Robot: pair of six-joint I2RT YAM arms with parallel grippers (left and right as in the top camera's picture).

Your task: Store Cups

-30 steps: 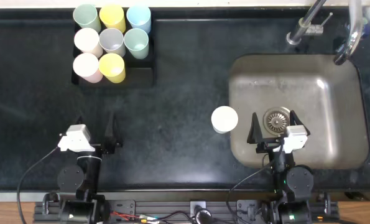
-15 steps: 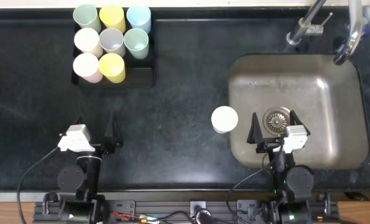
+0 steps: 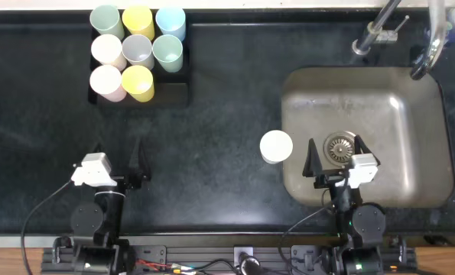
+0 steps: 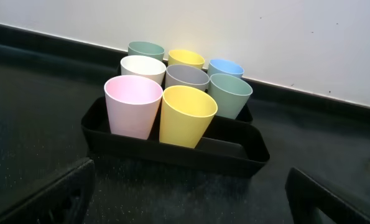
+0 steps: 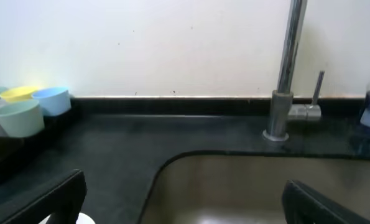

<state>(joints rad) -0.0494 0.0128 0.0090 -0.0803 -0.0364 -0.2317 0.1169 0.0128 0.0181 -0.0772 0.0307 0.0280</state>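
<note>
1. Cup (image 3: 276, 146): white, stands on end on counter (image 3: 227, 107), long axis vertical, so from above you see a round disc. Can't tell if mouth is up or down. It's just beside sink (image 3: 411, 92), at the left rim, not in it.
2. Tray (image 3: 173, 93): black, back-left of counter, well apart from the cup. You've got 8 cups (image 4: 186, 78) in it, mouths up, in rows. Front yellow cup (image 4: 186, 115) leans a bit. Slot next to it is free.
3. L gripper (image 3: 118, 153): fingers apart, nothing held, pointed at tray. Arm folded back near its base.
4. R gripper (image 3: 336, 153): fingers apart, nothing held, over sink's left part by drain (image 3: 339, 146), pointed toward faucet (image 5: 288, 68). Arm folded back. Cup sits just to its left.
</note>
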